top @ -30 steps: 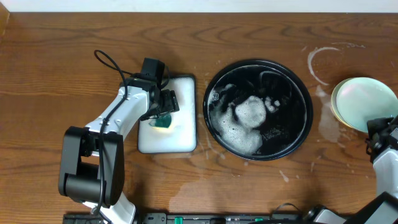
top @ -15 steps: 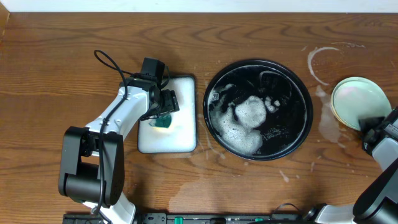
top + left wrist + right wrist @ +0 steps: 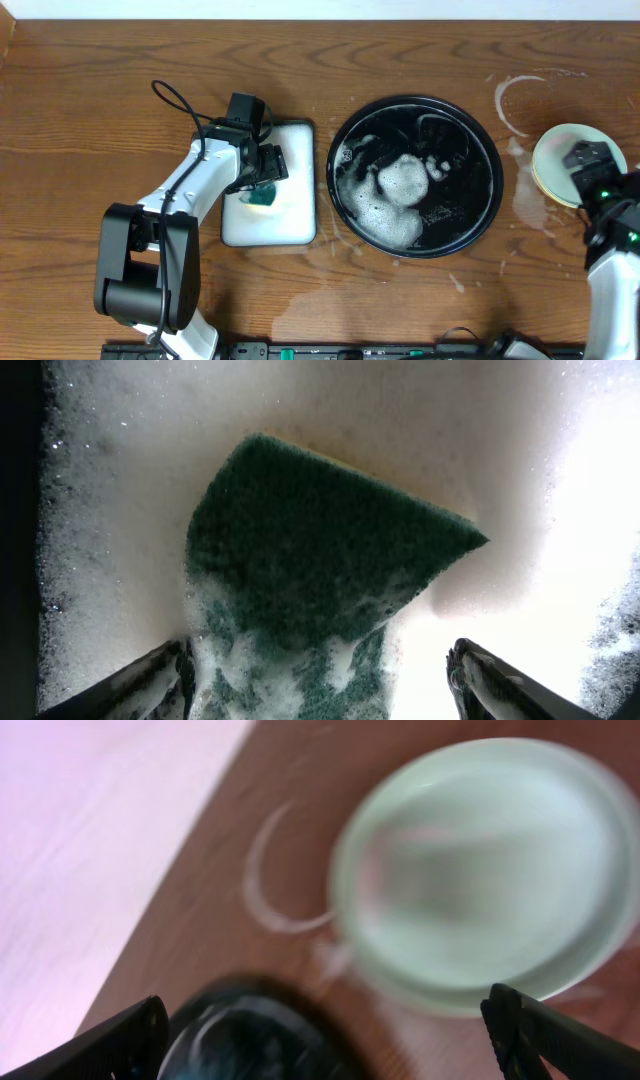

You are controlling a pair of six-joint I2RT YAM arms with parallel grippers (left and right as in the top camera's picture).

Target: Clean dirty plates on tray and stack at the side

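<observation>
The black tray (image 3: 487, 206) sits mid-table with white soap foam (image 3: 398, 190) in it. A pale mint plate (image 3: 552, 160) lies on the table at the far right, with a yellowish edge showing under it. My right gripper (image 3: 583, 160) hovers over that plate, open and empty. The right wrist view is blurred: the plate (image 3: 490, 870) is ahead, the tray (image 3: 260, 1030) is low, and the right gripper (image 3: 325, 1020) stands wide apart. My left gripper (image 3: 265, 180) is open over the white foam tray (image 3: 290, 225). In the left wrist view a green sponge (image 3: 320, 550) lies between the left gripper's (image 3: 320, 665) fingers.
Wet rings and puddles mark the wood near the plates (image 3: 525, 105) and along the front edge (image 3: 310, 305). The table's back edge meets a pale wall (image 3: 90, 840). The left arm's cable (image 3: 175, 100) loops behind it.
My right gripper has opened and let go of the mint plate, which now rests on the table at the right. The right arm has swung over it. The left arm has not moved.
</observation>
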